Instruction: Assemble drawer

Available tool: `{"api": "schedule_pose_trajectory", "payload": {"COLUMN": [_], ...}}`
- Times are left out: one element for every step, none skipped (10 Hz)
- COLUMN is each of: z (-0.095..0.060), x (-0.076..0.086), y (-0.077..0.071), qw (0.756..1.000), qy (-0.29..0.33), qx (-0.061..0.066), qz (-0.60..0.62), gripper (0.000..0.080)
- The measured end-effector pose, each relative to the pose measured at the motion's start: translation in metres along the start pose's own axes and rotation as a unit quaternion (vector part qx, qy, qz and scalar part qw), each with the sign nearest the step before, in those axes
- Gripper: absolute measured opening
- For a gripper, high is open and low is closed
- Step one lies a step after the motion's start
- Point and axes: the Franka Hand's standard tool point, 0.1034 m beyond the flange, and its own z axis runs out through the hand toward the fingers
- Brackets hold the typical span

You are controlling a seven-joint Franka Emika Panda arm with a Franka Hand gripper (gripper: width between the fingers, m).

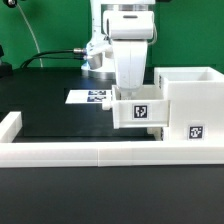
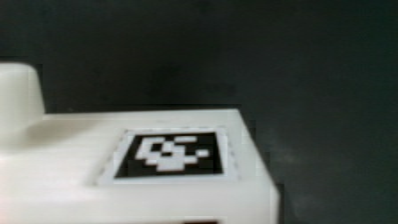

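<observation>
The tall white housing [image 1: 190, 100] stands at the exterior view's right, with a tag low on its front. One small white tray [image 1: 138, 110] with a tag is against the housing's left side, its underside a little above the black mat. My gripper [image 1: 131, 92] comes straight down into the open tray and is shut on it; the fingertips are hidden behind the tray. In the wrist view the tray [image 2: 107, 190] fills the lower frame, its tag [image 2: 173, 155] close up. A second tray is shut in the housing, below the open one.
A long low white border wall [image 1: 90, 152] runs along the front and turns back at the left [image 1: 10, 125]. The marker board [image 1: 90, 97] lies on the black mat behind the tray. A black cable runs at the back left.
</observation>
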Motion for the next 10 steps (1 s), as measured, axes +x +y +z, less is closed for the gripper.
{"api": "schedule_pose_trajectory", "payload": {"z": [-0.0012,-0.0026,-0.0030,-0.0032,-0.0032,-0.0030,-0.0027,-0.0025,-0.0012,0.0001], "x": [0.0003,0.0026,0.0058,0.0064,0.0076,0.0076,0.0070,0.0069,0.0073,0.0084], "y": [0.0013,0.0040,0.0052,0.0055,0.0054,0.0054,0.0052,0.0051,0.0031,0.0008], "qw": [1.000,1.000,1.000,1.000,1.000,1.000,1.000,1.000,1.000,1.000], "qy": [-0.001,-0.001,-0.001,-0.001,-0.001,-0.001,-0.001,-0.001,-0.001,-0.001], "qx": [0.004,0.003,0.002,0.002,0.002,0.001,0.001,0.001,0.003,0.003], "qz": [0.004,0.008,0.007,0.012,0.015,0.018,0.018,0.019,0.012,0.005], "gripper": [0.0042,0.0042,0.0042,0.0042,0.0042,0.0042,0.0042,0.0042,0.0042,0.0042]}}
